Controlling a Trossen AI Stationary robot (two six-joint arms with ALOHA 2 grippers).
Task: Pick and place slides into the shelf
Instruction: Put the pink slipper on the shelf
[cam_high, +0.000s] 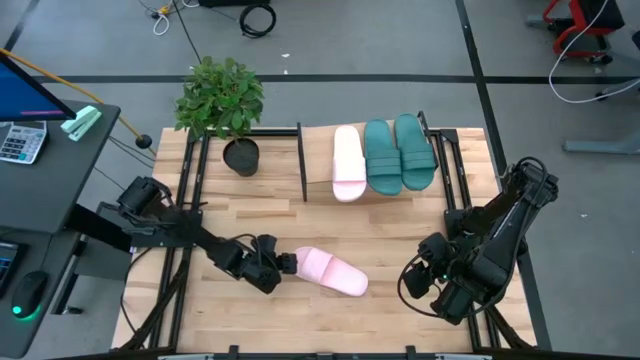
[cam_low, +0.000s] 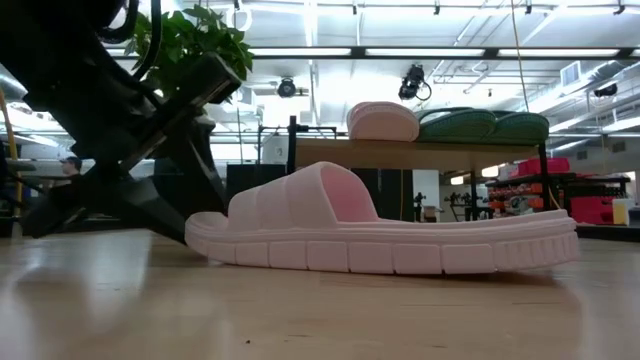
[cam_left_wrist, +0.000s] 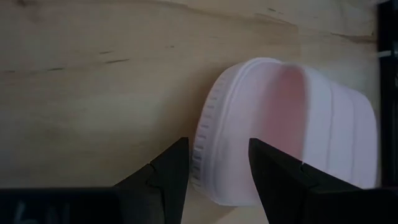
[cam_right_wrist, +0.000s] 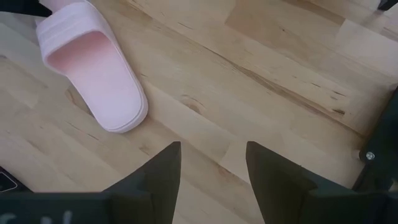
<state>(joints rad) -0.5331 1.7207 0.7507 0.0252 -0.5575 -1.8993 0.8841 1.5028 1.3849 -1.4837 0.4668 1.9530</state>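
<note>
One pale pink slide (cam_high: 332, 271) lies sole down on the wooden table, its strap (cam_low: 300, 200) toward the table's left. My left gripper (cam_high: 287, 264) is open at the slide's toe end (cam_left_wrist: 230, 124), slanting down. One finger stands outside the sole's rim and the other over the footbed. I cannot tell whether either touches. On the shelf (cam_high: 318, 150) at the far side rest another pink slide (cam_high: 348, 162) and two teal slides (cam_high: 397, 152). My right gripper (cam_high: 415, 277) hangs open above the table, right of the lone slide.
A potted plant (cam_high: 222, 100) stands at the far left, beside the shelf's black frame (cam_high: 301, 160). A dark desk (cam_high: 60, 200) with a calculator and a mouse borders the table's left. Bare wood (cam_right_wrist: 261, 74) lies between the lone slide and my right arm.
</note>
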